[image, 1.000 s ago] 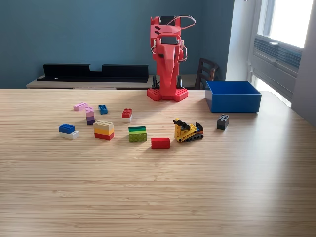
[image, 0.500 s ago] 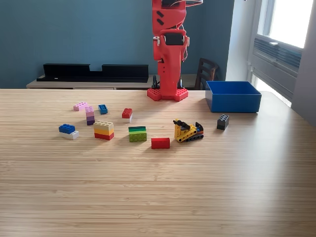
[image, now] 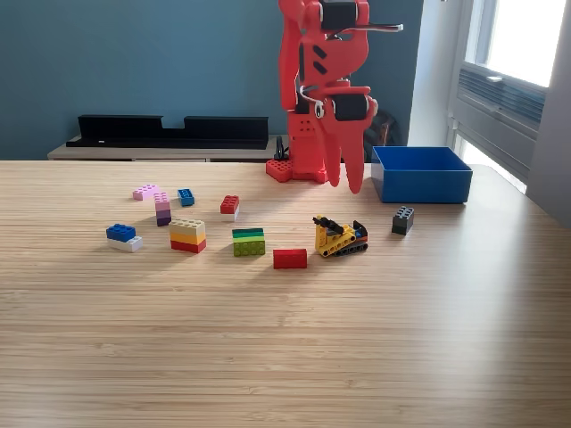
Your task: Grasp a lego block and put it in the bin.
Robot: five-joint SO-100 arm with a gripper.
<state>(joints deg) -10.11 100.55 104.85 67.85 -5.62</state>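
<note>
Red claw (image: pixel 344 183) hangs above table (image: pixel 357 339), fingers slightly parted, holding nothing, near yellow lego vehicle (image: pixel 340 236).

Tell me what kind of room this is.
Probably a home or office room: a long wooden table, a teal wall with a black sideboard shelf, a chair and a window.

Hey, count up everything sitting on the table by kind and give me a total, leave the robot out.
Single lego blocks: 4 (pink, blue, red, dark grey)
Stacked lego pieces: 5 (pink-purple, red-white, blue-white, tan-yellow-red, green)
Yellow lego vehicle: 1
Blue bin: 1
Total: 11
</note>
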